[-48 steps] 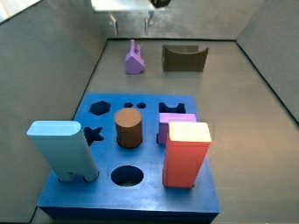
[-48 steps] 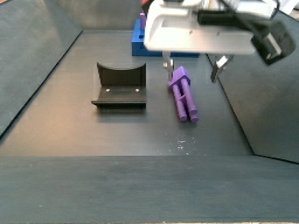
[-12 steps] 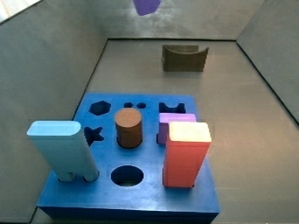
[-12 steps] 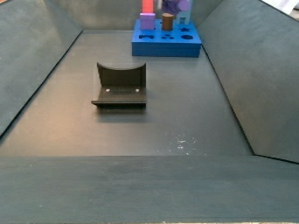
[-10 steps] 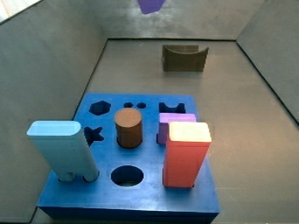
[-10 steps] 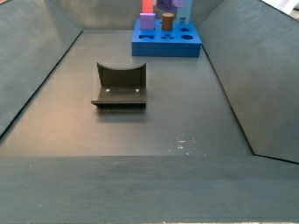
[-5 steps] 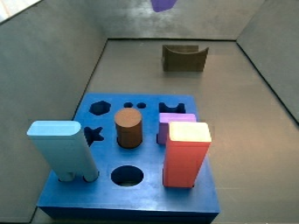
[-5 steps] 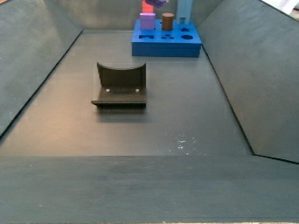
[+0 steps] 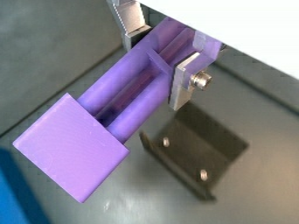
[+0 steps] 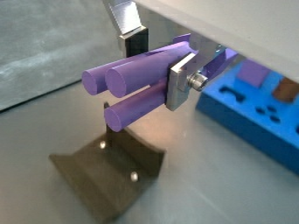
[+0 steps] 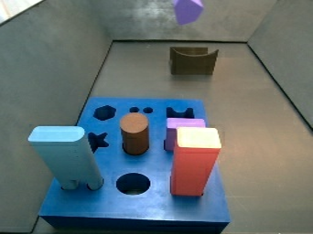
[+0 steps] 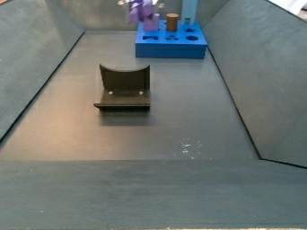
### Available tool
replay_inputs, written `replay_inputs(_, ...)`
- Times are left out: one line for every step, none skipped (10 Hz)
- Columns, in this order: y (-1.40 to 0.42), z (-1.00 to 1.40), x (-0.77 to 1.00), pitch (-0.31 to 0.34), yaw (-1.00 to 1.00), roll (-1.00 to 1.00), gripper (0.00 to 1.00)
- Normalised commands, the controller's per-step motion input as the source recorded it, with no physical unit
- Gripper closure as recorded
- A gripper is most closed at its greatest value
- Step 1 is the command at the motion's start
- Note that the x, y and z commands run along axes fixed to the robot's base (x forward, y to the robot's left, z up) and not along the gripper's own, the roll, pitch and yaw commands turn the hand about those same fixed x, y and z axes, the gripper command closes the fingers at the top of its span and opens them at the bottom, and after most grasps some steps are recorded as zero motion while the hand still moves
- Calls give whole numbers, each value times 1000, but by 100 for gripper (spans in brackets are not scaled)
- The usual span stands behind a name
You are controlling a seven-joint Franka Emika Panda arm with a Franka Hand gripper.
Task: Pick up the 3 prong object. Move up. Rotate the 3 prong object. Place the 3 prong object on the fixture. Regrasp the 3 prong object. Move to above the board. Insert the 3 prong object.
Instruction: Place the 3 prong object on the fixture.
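My gripper [image 9: 160,57] is shut on the 3 prong object [image 9: 117,105], a long purple peg with three lobes, and holds it crosswise between the silver fingers [image 10: 179,83]. The peg [image 10: 140,83] hangs high above the floor, over the fixture [image 10: 111,171], a dark block with a curved notch. In the side views only the peg's tip shows at the upper edge [image 11: 188,11] [image 12: 143,11], well above the fixture [image 11: 192,59] [image 12: 122,87]. The gripper itself is mostly out of frame there. The blue board [image 11: 153,157] [image 12: 168,47] lies apart from the fixture.
On the board stand a light blue block [image 11: 64,155], a red block [image 11: 196,160], a brown cylinder [image 11: 134,135] and a short lilac block [image 11: 185,122]. Grey sloping walls enclose the dark floor [image 12: 156,135].
The peg was lifted off the floor. Over the last second it has drifted sideways toward the fixture and still shows at the upper edge of both side views.
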Motion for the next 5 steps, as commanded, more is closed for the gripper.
replay_inputs(49, -73, 600, 27, -9, -1000, 100)
replay_inputs(49, -44, 474, 51, -16, -1000, 100)
replay_inputs(48, -30, 362, 69, -27, -1000, 100)
replay_inputs(45, -23, 256, 87, -40, -1000, 100)
replay_inputs(44, -13, 116, 109, -66, -960, 100)
